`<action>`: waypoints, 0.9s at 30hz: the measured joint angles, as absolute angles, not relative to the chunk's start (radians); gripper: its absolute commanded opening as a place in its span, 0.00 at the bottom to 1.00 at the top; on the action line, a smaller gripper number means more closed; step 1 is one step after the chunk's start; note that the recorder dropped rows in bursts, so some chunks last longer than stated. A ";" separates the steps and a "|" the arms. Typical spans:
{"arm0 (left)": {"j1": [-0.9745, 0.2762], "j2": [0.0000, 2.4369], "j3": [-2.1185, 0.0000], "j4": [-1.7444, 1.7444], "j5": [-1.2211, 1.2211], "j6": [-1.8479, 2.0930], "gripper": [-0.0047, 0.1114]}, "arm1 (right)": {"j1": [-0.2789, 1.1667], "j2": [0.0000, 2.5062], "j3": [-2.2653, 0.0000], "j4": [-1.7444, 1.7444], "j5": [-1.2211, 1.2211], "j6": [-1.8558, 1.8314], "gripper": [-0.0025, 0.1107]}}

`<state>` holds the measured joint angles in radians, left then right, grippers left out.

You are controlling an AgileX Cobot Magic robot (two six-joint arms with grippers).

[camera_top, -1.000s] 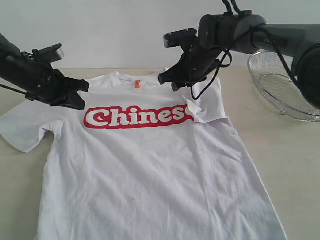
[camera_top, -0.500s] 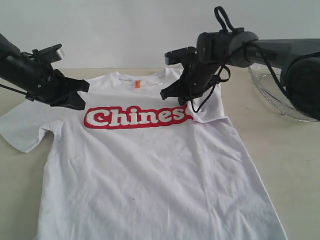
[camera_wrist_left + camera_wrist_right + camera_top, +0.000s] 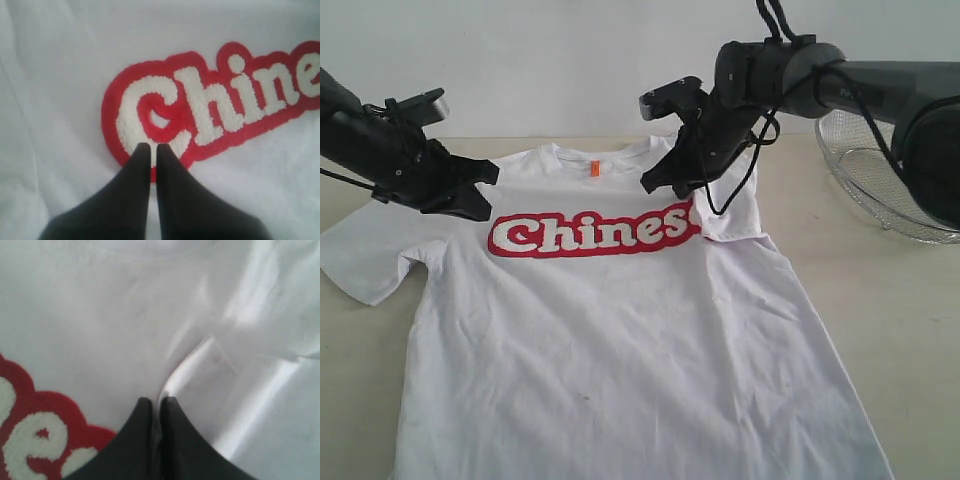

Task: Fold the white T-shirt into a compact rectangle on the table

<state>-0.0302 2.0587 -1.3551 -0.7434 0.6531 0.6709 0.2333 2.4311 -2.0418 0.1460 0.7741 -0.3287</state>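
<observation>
Over at the last-letter end of the red "Chinese" lettering, the right gripper has its jaws pressed together. From its wrist cam a thin ridge of white cloth runs straight out of the tips, so I'd say it's pinching a fold of the white T-shirt. That sleeve is already flipped in, just beside the lettering's end.

At the "C" end, the left gripper is closed too, with its tips hovering above the shirt near the "C". Looks like it has no fabric and is just hovering there, nothing obvious between the fingers.

The shirt lies chest-up on the table, mostly flat but wrinkly. The collar is above the lettering and the long body runs off below it.

Handling-wise I'd guess it's light, floppy cotton with zero stiffness. Whatever you lift will sag and drag the rest along, and a one-layer pinch can slip. The fuzzy lettering patch looks thicker, so I'd expect folds to fight a bit there. Best grabs are probably the shoulder seams on either side of the lettering, or a sleeve edge, taking both layers.
</observation>
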 measured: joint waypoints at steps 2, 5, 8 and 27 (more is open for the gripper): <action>-0.030 2.059 -1.355 -0.745 0.659 0.671 0.08 | 0.233 2.431 -2.042 0.146 0.770 -0.322 0.02; -0.030 2.059 -1.355 -0.745 0.661 0.671 0.08 | 0.233 2.431 -2.042 0.146 0.768 -0.318 0.02; -0.030 2.059 -1.355 -0.745 0.665 0.671 0.08 | 0.233 2.429 -2.042 0.138 0.768 -0.316 0.02; -0.030 2.059 -1.355 -0.745 0.667 0.671 0.08 | 0.233 2.418 -2.042 0.159 0.785 -0.378 0.02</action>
